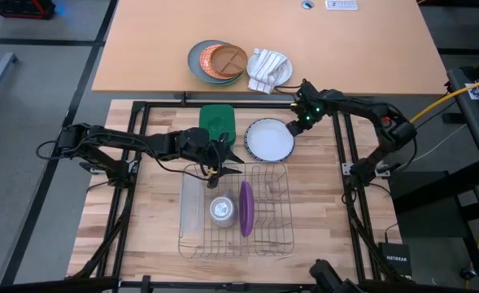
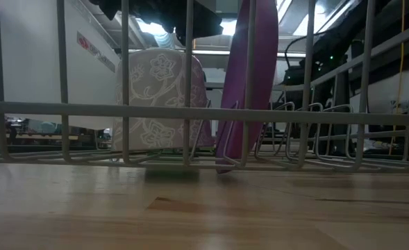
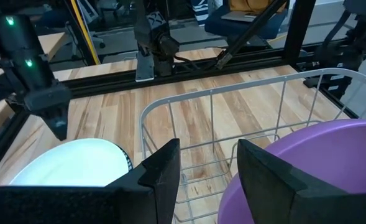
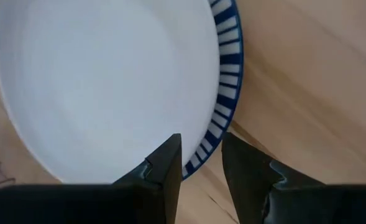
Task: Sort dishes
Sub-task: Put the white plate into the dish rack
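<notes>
The purple plate (image 1: 246, 208) stands on edge in the wire dish rack (image 1: 280, 175), and shows in the low view as the purple plate (image 2: 249, 76). The plain white plate (image 1: 268, 140) lies flat on the striped plate, whose dark-striped rim (image 4: 227, 81) shows on one side. My right gripper (image 1: 293, 127) is open at that stack's right edge, one finger over the plate and one outside the rim (image 4: 202, 152). My left gripper (image 1: 215, 167) hangs open over the rack's far edge, left of the purple plate (image 3: 319, 168). My right gripper (image 4: 201, 163) comes from above with its fingers on either side of the striped plate's rim at the plate's right edge. I cannot tell whether either finger touches it. The plates lie flat on the table.
A patterned cup (image 1: 221, 210) stands in the rack beside the purple plate. A green square thing (image 1: 217, 122) lies left of the plate stack. On the far table are a grey plate with an orange-brown divided plate (image 1: 221, 60) and a white plate with a cloth (image 1: 269, 70).
</notes>
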